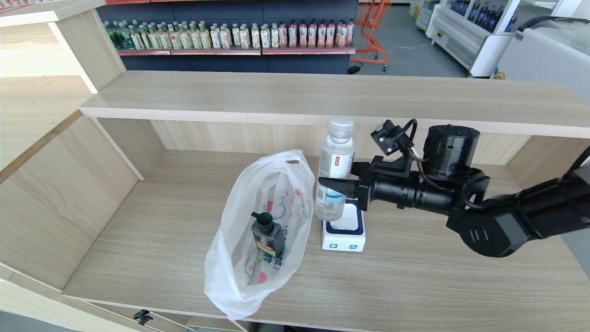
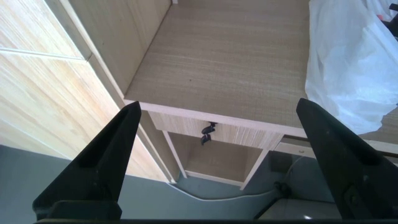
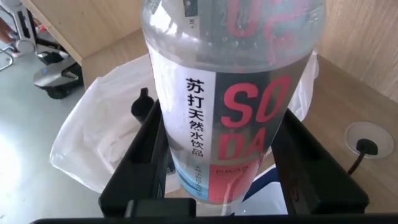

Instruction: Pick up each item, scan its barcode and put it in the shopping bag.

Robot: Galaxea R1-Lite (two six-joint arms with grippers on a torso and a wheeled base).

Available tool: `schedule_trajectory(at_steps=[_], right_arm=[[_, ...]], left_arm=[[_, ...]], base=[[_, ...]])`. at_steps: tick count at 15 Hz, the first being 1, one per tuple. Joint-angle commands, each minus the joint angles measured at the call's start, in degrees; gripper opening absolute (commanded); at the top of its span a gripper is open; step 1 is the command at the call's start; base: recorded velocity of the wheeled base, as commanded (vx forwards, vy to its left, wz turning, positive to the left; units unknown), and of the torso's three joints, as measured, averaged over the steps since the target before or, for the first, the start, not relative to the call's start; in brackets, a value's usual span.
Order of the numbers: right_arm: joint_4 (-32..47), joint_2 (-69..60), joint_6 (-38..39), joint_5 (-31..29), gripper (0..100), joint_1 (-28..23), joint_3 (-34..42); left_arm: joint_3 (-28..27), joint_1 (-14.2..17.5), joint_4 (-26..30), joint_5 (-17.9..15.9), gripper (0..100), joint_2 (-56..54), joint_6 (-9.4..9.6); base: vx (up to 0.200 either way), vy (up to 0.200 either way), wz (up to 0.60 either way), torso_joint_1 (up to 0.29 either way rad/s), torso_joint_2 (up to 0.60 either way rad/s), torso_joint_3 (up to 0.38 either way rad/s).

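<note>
Right claw is clenched around a clear soda bottle, one dark finger on each side of the labelled lower half. The arm comes in level from the right. The bottle stands upright in the grasp with its pale cap on top. Its base hangs just above the far end of the scanner, a small white box with a blue-rimmed top face that sits on the tabletop.

Just to the left of the scanner lies the shopping bag, thin white plastic with its mouth gaping upward. Inside it rests a dark pump bottle with a black cap, leaning slightly.

Left claw is released, its two fingers spread wide with nothing between them. It hangs off the near edge of the tabletop, with the near end of the bag close by on one side.

Behind the work a raised wooden ledge runs across, and beyond it a store shelf carries a row of drink bottles.
</note>
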Motion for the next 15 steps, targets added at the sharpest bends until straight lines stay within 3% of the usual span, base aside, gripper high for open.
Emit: schedule_trajectory(at_steps=[1, 6, 9, 15], right_arm=[[-2.8, 5.0, -0.1, -0.1, 0, 0.1, 0.8], [-18.4, 14.4, 0.1, 1.8, 0, 0.6, 2.5], [-21.2, 17.8, 0.1, 1.8, 0, 0.3, 2.0], [-21.3, 22.1, 1.4, 1.9, 0, 1.7, -6.2]], left_arm=[[0.0, 0.0, 0.0, 0.0, 100, 0.1, -0.01], [0.0, 0.0, 0.0, 0.0, 100, 0.1, -0.01], [0.0, 0.0, 0.0, 0.0, 100, 0.1, -0.01], [0.0, 0.0, 0.0, 0.0, 100, 0.1, -0.01]], base=[[0.0, 0.0, 0.0, 0.0, 0.0, 0.0], [0.0, 0.0, 0.0, 0.0, 0.0, 0.0], [0.0, 0.0, 0.0, 0.0, 0.0, 0.0], [0.0, 0.0, 0.0, 0.0, 0.0, 0.0]])
